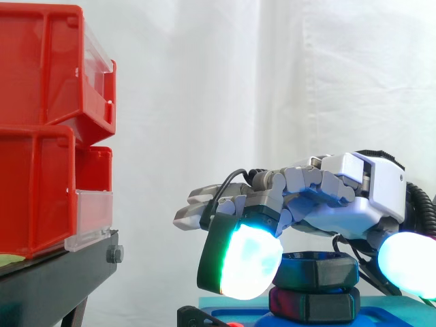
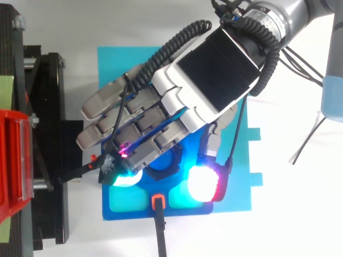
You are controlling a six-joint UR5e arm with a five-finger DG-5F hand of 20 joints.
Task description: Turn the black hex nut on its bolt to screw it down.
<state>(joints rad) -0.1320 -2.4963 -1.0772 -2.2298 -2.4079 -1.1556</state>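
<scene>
Black hex nut point(image 1: 317, 269) is sitting near the blue base's point(image 1: 385, 315) middle, the hand point(image 2: 214, 69) open around it, glowing pads clear of it; apparently it is riding low already, little turning remaining.

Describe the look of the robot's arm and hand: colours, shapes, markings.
The hand has white and light-grey shells, with a black ribbed panel on its back. Its fingers are chunky grey segments ending in thick, rounded, glowing pads, cyan-green on one and red on another. The arm is a smooth grey tube with a dark collar at the wrist.
</scene>
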